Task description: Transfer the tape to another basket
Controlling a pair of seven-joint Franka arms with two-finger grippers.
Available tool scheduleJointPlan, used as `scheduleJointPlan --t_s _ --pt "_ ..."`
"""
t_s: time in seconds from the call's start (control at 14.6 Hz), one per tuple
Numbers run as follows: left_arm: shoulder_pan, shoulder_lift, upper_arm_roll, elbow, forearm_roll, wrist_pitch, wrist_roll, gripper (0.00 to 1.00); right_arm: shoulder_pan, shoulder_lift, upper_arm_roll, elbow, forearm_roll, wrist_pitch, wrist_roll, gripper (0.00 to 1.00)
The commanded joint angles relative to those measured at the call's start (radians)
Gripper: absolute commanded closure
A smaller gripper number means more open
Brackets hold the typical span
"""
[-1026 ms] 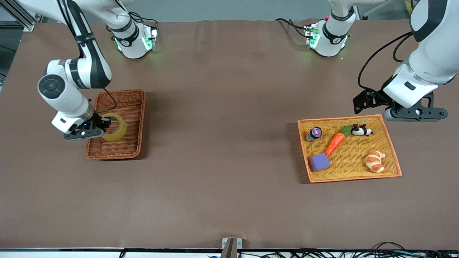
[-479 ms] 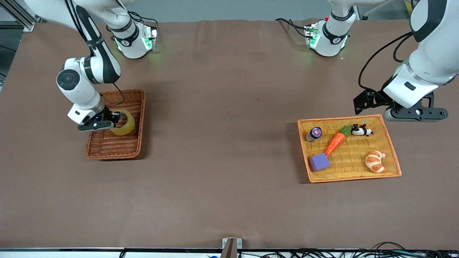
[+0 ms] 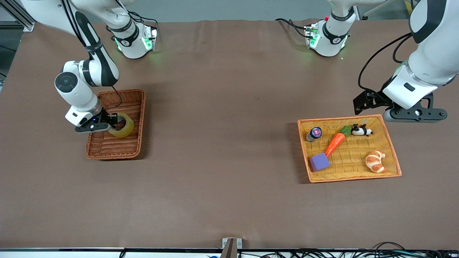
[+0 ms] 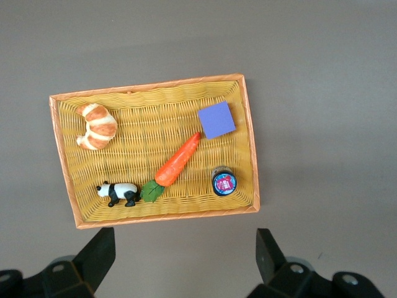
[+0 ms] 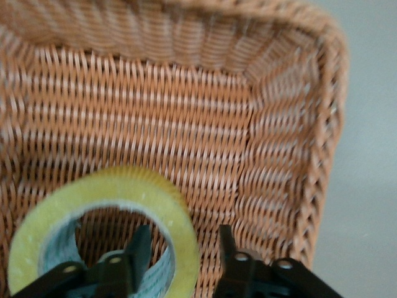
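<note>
The tape point(image 3: 122, 125), a yellowish ring with a grey core, lies tilted in the reddish-brown wicker basket point(image 3: 141, 107) at the right arm's end of the table. My right gripper point(image 3: 114, 123) is low in the basket. In the right wrist view the tape point(image 5: 111, 186) stands over the basket's woven floor point(image 5: 186, 124). One finger of my right gripper point(image 5: 183, 233) is inside the ring and one is outside, with a gap on each side of the tape's wall. My left gripper point(image 3: 416, 114) waits open and empty over the bare table beside the yellow tray.
The flat yellow tray with an orange rim point(image 3: 355, 177) at the left arm's end holds a croissant point(image 3: 375, 161), a carrot point(image 3: 335, 143), a purple block point(image 3: 319, 162), a small jar point(image 3: 314, 133) and a panda figure point(image 3: 361, 130). It also shows in the left wrist view point(image 4: 155, 87).
My right gripper carried the tape farther into the basket, then lowered it. Its fingers now stand apart from the tape's wall. The left arm has not moved.
</note>
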Motion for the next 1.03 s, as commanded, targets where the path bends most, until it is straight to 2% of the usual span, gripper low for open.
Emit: scheduleJointPlan --t_s 0.0,0.07,0.21,0.48,0.62,0.75,0.96 --pt "0.001 0.001 -0.004 0.003 0.021 0.010 -0.002 0.00 -0.029 -0.065 0.010 0.036 -0.001 -0.020 -0.001 0.00" --pt "0.001 0.001 -0.004 0.003 0.021 0.010 -0.002 0.00 -0.042 -0.084 0.013 0.051 -0.001 -0.021 0.000 0.00" --pt "0.001 0.001 -0.004 0.002 0.019 0.010 -0.005 0.00 -0.065 -0.105 0.061 0.112 0.002 -0.076 0.005 0.00" --pt "0.001 0.001 -0.004 0.002 0.019 0.010 -0.007 0.00 -0.065 -0.128 0.134 0.376 0.004 -0.496 0.172 0.00" --pt "0.006 -0.009 -0.006 -0.008 0.019 0.022 -0.060 0.00 -0.063 -0.127 0.157 0.546 0.034 -0.723 0.180 0.00" --pt "0.012 -0.047 -0.012 -0.040 0.016 0.019 -0.065 0.00 -0.065 -0.136 0.164 0.676 0.154 -0.896 0.172 0.00" --pt "0.008 -0.138 -0.013 -0.119 0.007 0.018 -0.062 0.00 -0.065 -0.197 0.165 0.773 0.172 -1.035 0.172 0.00"
